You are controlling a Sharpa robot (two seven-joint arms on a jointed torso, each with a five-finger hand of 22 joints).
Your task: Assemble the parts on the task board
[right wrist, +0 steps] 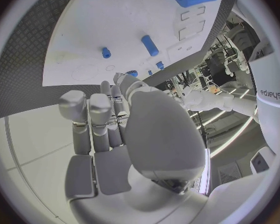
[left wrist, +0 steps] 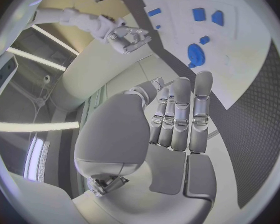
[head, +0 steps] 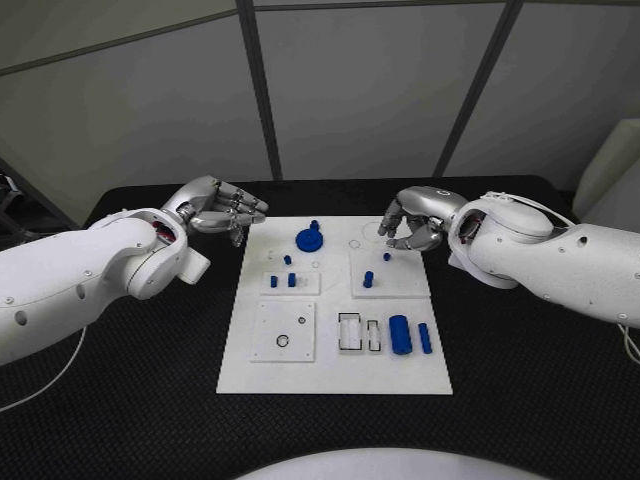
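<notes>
Both hands empty: left hand (head: 222,209) and right hand (head: 415,222) half-curled; small blue pegs (head: 290,280) look light, slippery — pinch the sides.

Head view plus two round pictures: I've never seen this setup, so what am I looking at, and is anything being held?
A two-armed robot sits at a black table. The square picture looks down from its head; each round one comes from a camera behind a wrist. The left hand and right hand hover at the far corners of the white board, fingers curled, holding nothing. On the board lie small blue parts: a round disc, short pegs, a thick cylinder and a thin rod.
</notes>
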